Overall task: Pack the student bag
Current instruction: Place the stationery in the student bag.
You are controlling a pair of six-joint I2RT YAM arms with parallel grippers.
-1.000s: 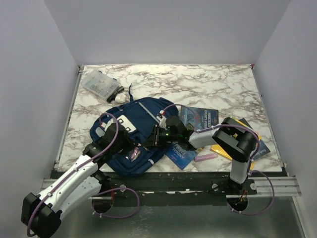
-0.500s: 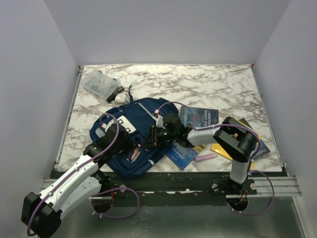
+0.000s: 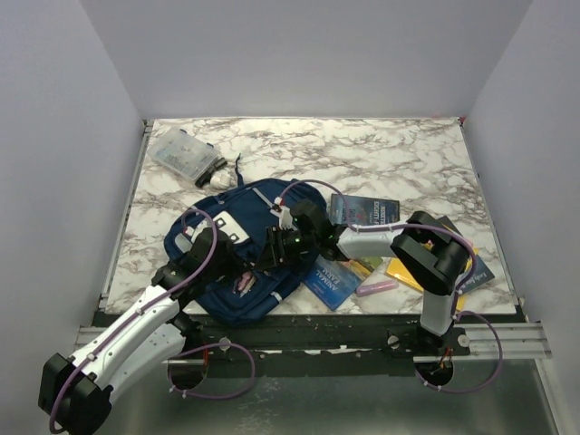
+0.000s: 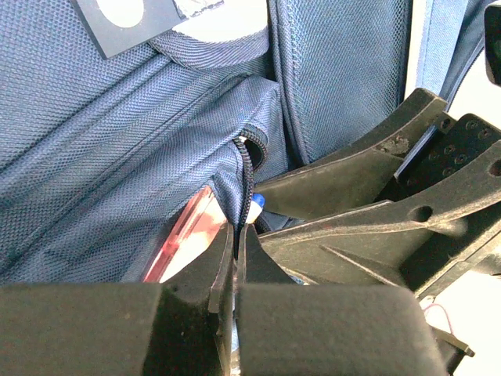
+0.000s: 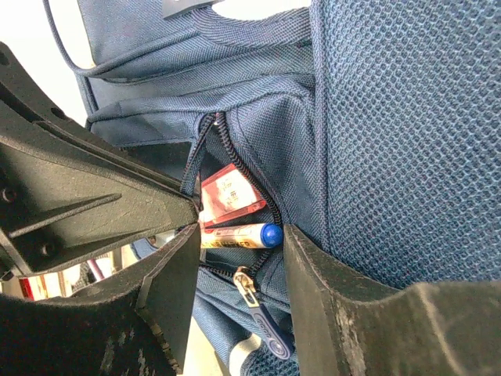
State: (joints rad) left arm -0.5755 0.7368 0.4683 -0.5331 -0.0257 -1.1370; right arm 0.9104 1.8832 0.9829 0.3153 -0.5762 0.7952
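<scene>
While the student bag [image 3: 237,237] lies where it did a second ago, on the near-left part of the bench [image 3: 381,149], the right end effector [image 3: 272,247] has stayed over the bag's right part, and its jaws have spread wider. Left arm hasn't moved. In the right wrist view the right end effector [image 5: 241,235] is released, fingers [image 5: 321,305] well apart either side of the open pocket mouth, nothing gripped. A white pen with a blue cap [image 5: 239,235] and a red card [image 5: 228,196] sit inside the pocket between the zip teeth, and the zip pull [image 5: 252,305] hangs just below. Cannot tell if the right fingers touch the fabric. The left end effector [image 4: 236,243] is clenched, with its tips on the pocket's zip edge and the zip running in between them, holding the student bag there; the red card [image 4: 184,239] shows just left of its tips. Both end effectors meet nose to nose at the pocket. The bag's near edge is close to the bench's front edge. Blue books [image 3: 364,214], a yellow item [image 3: 410,272] and a pink item [image 3: 374,287] lie just right of the bag under the right arm. A clear box [image 3: 181,154] sits in the far left corner, apart from the bag. The far and far-right bench shows bare marble.
</scene>
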